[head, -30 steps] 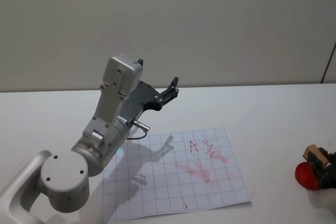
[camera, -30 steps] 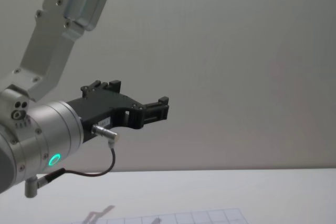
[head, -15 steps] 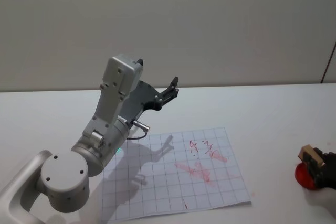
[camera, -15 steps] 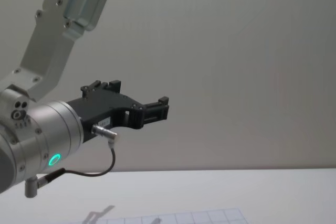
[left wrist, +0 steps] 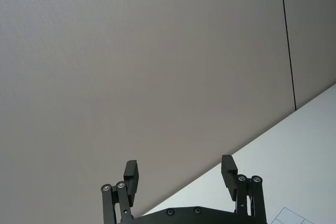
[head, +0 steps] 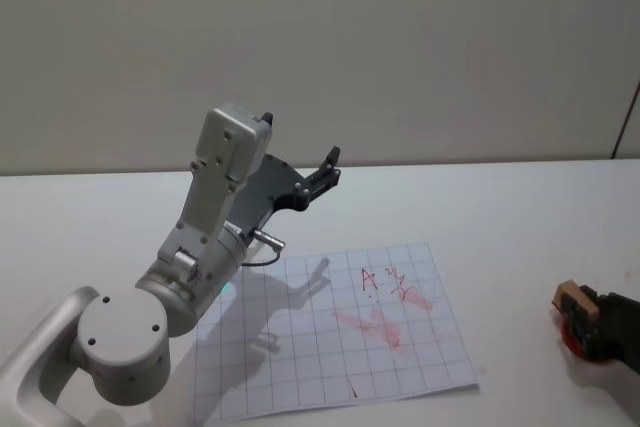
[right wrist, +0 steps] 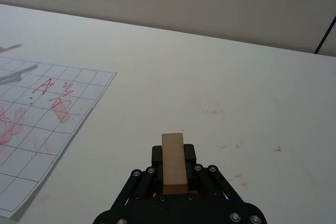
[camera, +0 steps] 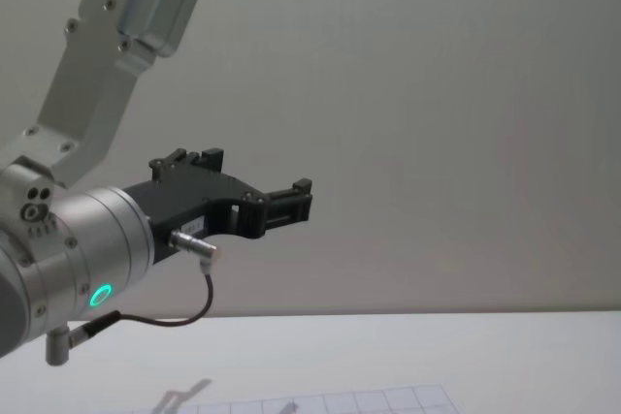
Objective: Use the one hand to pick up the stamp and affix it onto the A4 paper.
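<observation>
We have the stamp (right wrist: pixel 172 162) already clamped in the right gripper (right wrist: pixel 174 179) — the wooden block stands up between the fingers, long axis pointing out past the fingertips. In the head view this gripper (head: pixel 600 324) sits low at the right edge of the white table (head: pixel 520 217), the stamp (head: pixel 571 299) on its paper-facing end and a red pad (head: pixel 570 332) under it.

Key relation: the A4 paper (head: pixel 330 332) lies to the robot's left of the held stamp, well apart, with bare table between. From the right wrist the sheet (right wrist: pixel 42 129) shows off to one side, red smears and scribbles (older marks, we judge) on its grid. We expect a lowering by the red pad, then a release.

The left gripper (camera: pixel 291 203) hangs raised over the table beyond the sheet's far-left corner, its fingers (left wrist: pixel 131 174) spread wide, holding nothing — parked.
</observation>
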